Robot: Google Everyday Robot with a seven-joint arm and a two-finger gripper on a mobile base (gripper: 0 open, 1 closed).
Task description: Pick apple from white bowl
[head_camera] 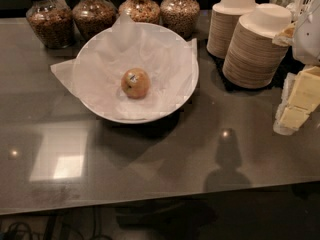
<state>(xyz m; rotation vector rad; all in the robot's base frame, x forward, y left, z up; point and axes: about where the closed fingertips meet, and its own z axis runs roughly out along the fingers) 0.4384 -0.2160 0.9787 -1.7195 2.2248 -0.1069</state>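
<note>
We're watching the white-and-cream hand (299, 104) hovering at the glossy dark counter's (150, 164) right edge, its grip empty but whether open or closed impossible to tell, while the yellow-orange apple (135, 83) is sitting centred in the paper-lined white bowl (193, 79).

The gripper (296, 108) comes in at the right edge, which cuts off its outer side and most of the arm (307, 34) above it. Far to the gripper's left, four glass jars (95, 14) lose their tops to the upper edge. Just left of the gripper, the nearer stack of paper bowls (252, 54) is partly covered by the arm. Well left of the gripper, crinkled paper (150, 59) hides the inside of the white bowl (150, 118). The sticker (132, 77) on the apple (137, 86) is too small to read. The bench (165, 159) runs out past both side edges.
</note>
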